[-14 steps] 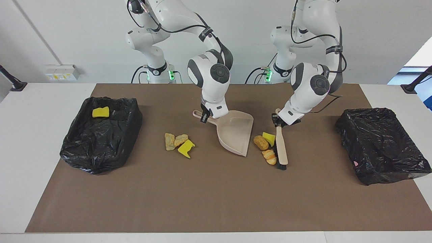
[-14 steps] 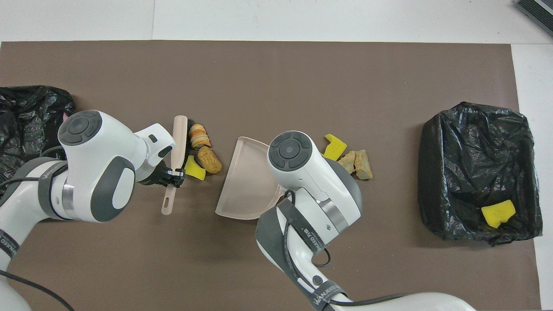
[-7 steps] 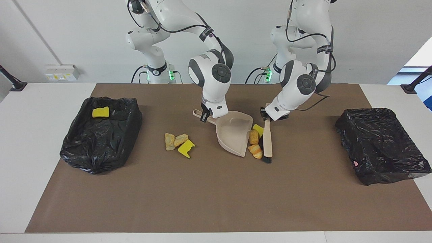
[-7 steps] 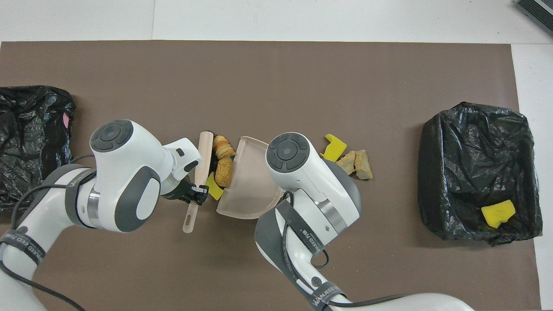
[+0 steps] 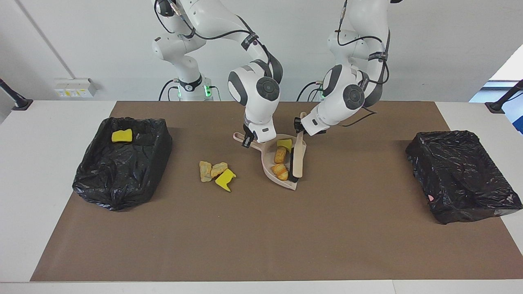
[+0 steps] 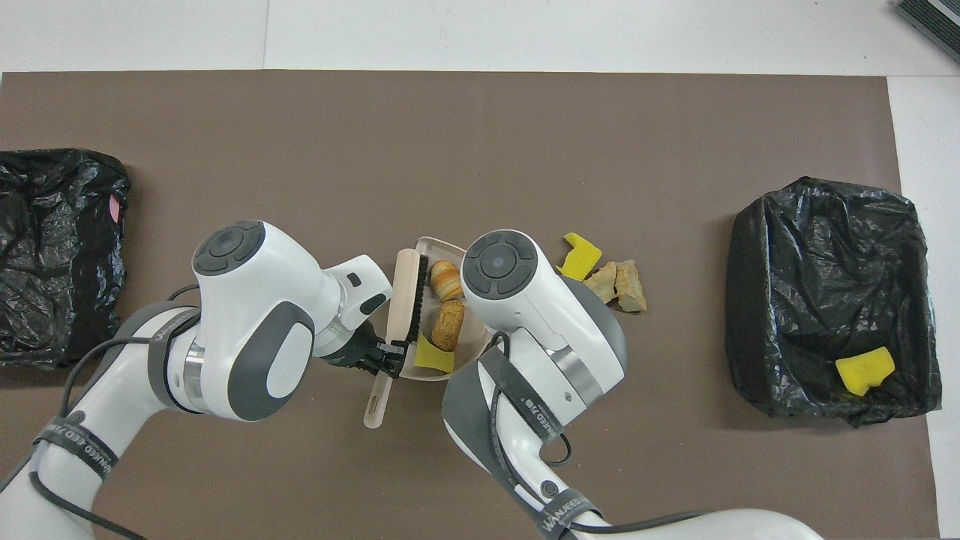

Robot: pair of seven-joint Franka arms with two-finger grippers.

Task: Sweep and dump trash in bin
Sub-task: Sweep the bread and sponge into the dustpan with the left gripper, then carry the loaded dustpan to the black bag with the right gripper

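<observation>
Yellow sponge chunk (image 5: 284, 143) and two tan bread lumps (image 5: 280, 161) sitting inside the dustpan (image 5: 271, 168), pressed in by the brush (image 5: 298, 157) lying across its open mouth. More trash (image 5: 216, 173) loose on the brown mat (image 5: 261, 228) beside the dustpan, toward the right arm's end of the table — two tan lumps and a yellow piece, none yet gathered. One yellow chunk (image 5: 121, 135) already down in the black-lined bin (image 5: 98, 183) at that same end; another black-lined bin (image 5: 482, 204) at the left arm's end, with no trash seen in it.

Right gripper (image 5: 246, 140) clenched on the dustpan handle, left gripper (image 5: 299, 126) clenched on the brush handle.

Risks, as a judgement: pulling the brush away too briskly could drag the lumps back out over the lip — nothing else blocking that open edge. Lifting the dustpan with the mouth tipped down would likely spill the rounded bread lumps, prone to rolling. Carrying toward a bin now would leave the loose pile unswept. Swinging the pan low could scatter that pile.
</observation>
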